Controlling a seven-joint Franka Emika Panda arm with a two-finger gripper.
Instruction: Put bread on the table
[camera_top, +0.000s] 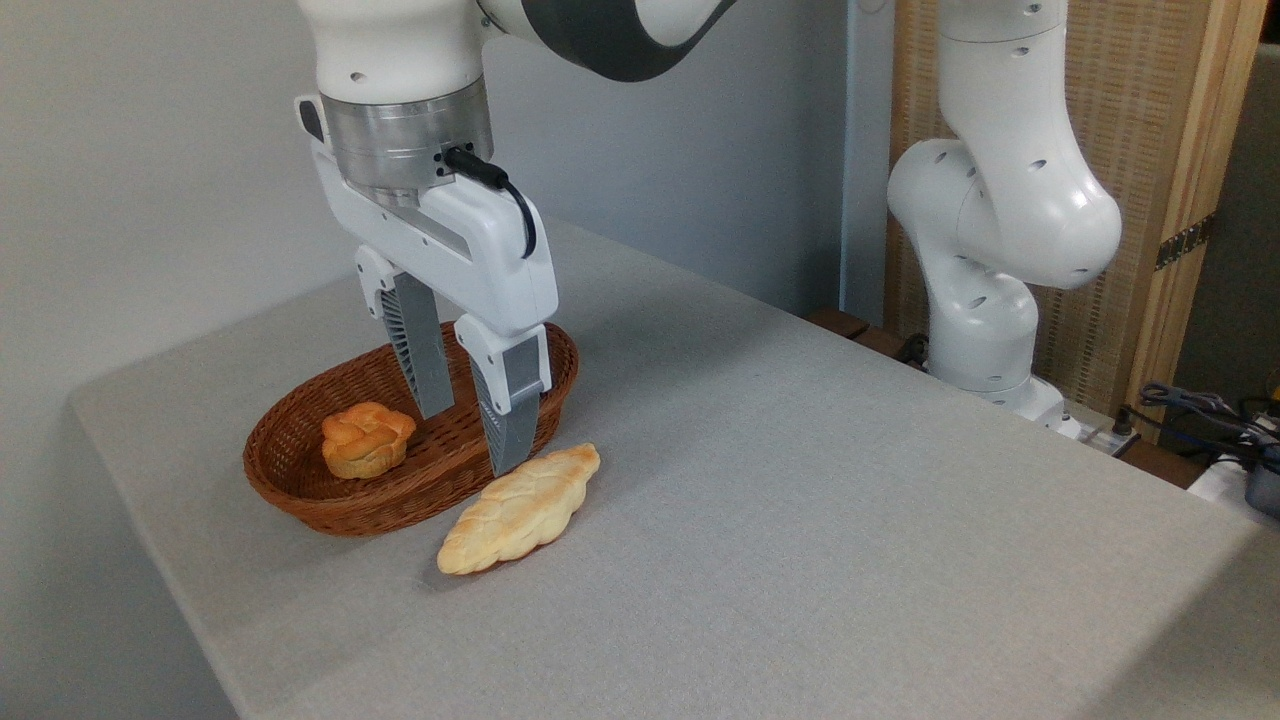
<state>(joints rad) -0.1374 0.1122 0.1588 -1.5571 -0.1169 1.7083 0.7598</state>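
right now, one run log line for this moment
gripper: open, empty, over basket | bread: in basket | braided loaf: on table

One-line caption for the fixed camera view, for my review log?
Open gripper hangs over the wicker basket holding the small bun; a braided loaf lies beside it on the grey table.

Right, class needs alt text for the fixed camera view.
An open pincer hangs over a wicker basket holding a small orange-brown bun. A pale braided loaf lies beside the basket on the grey table.
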